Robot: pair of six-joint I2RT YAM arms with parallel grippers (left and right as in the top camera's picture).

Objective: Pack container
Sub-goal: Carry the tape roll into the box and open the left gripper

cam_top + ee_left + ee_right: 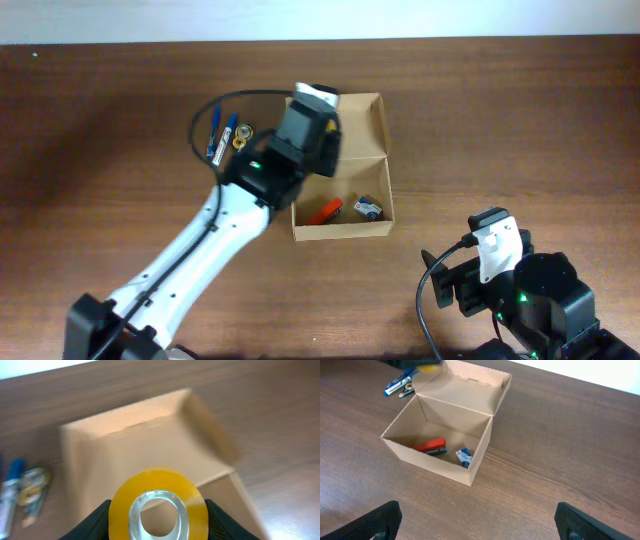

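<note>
Tape roll [157, 510] in left pincer [157, 521] hangs over container's [145, 430] open flap

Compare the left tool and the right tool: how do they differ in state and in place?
The left tool is shut on the tape; the right tool is open and holds nothing. The left tool hangs above the box; the right tool is apart from the box, over the table. Both have black fingers.
</note>
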